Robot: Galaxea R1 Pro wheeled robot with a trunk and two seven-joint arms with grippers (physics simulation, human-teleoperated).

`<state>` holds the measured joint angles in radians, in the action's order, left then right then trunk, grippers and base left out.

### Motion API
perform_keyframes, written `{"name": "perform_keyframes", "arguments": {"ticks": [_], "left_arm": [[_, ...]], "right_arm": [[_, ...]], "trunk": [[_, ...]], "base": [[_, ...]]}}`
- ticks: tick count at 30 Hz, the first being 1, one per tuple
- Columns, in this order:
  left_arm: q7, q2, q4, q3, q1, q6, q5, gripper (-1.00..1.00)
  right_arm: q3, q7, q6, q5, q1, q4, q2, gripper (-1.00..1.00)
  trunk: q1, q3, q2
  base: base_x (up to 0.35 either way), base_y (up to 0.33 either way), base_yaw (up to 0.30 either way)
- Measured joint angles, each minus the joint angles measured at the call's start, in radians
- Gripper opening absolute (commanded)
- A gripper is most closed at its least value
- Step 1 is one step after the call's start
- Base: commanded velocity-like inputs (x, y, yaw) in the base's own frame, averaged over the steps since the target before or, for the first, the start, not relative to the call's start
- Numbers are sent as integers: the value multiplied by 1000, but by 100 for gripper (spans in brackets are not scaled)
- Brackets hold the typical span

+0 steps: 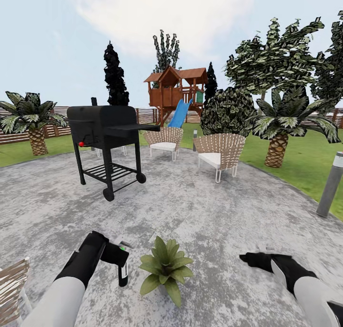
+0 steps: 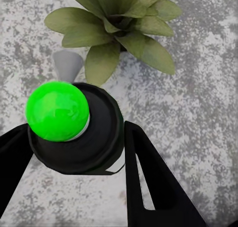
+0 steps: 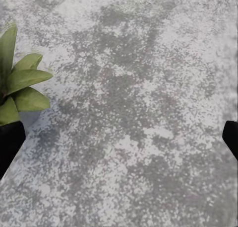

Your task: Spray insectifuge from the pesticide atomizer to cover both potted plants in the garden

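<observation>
Left gripper (image 2: 74, 152): black fingers closed against both sides of the pesticide atomizer (image 2: 74, 132), held just beside the plant.
Atomizer: dark body with a bright green top; pale nozzle aimed at the leaves.
Potted plant (image 1: 165, 268): 1 green rosette on the grey patio (image 1: 200, 212), between both arms.
Right gripper (image 1: 259, 258): jaws spread wide, holding nothing.

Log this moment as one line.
left gripper: holding spray bottle | aimed at: potted plant | right gripper: empty, open | place: patio
</observation>
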<state>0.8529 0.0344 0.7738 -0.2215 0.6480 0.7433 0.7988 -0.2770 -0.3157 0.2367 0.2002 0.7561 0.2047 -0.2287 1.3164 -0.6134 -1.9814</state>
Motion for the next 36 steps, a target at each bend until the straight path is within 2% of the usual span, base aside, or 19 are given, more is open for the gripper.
{"name": "perform_keyframes", "arguments": {"ticks": [4,5,10,13,16,19,24,32,36], "left_arm": [[2,1,-1,0,0,1,31,-100],[4,1,-2,0,0,2,41,-100],[3,0,-3,1,0,58,65,-100],[3,-13,-4,1,0,69,69,-100],[5,-27,-5,0,0,72,71,-100],[4,-35,-11,-1,-1,74,69,-100],[4,-38,-72,0,-1,74,68,-100],[5,-35,-84,8,-1,73,70,-100],[7,-34,-85,84,-1,75,68,-100]], "right_arm": [[0,2,19,0,-1,134,1,100],[1,3,40,1,0,148,1,100],[3,3,257,0,0,205,0,100],[3,4,312,1,0,321,0,100],[2,4,324,2,0,396,0,100],[2,4,327,1,-1,414,0,100],[2,4,329,1,-1,419,-1,100],[2,4,347,1,-1,420,1,100],[2,4,456,1,-1,420,1,100]], "trunk": [[0,0,0],[0,0,0],[0,0,0],[0,0,0],[0,0,0],[0,0,0],[0,0,0],[0,0,0],[0,0,0]], "base": [[0,0,0],[0,0,0],[0,0,0],[0,0,0],[20,0,0],[92,0,0],[248,0,0],[81,0,0],[118,0,0]]}}
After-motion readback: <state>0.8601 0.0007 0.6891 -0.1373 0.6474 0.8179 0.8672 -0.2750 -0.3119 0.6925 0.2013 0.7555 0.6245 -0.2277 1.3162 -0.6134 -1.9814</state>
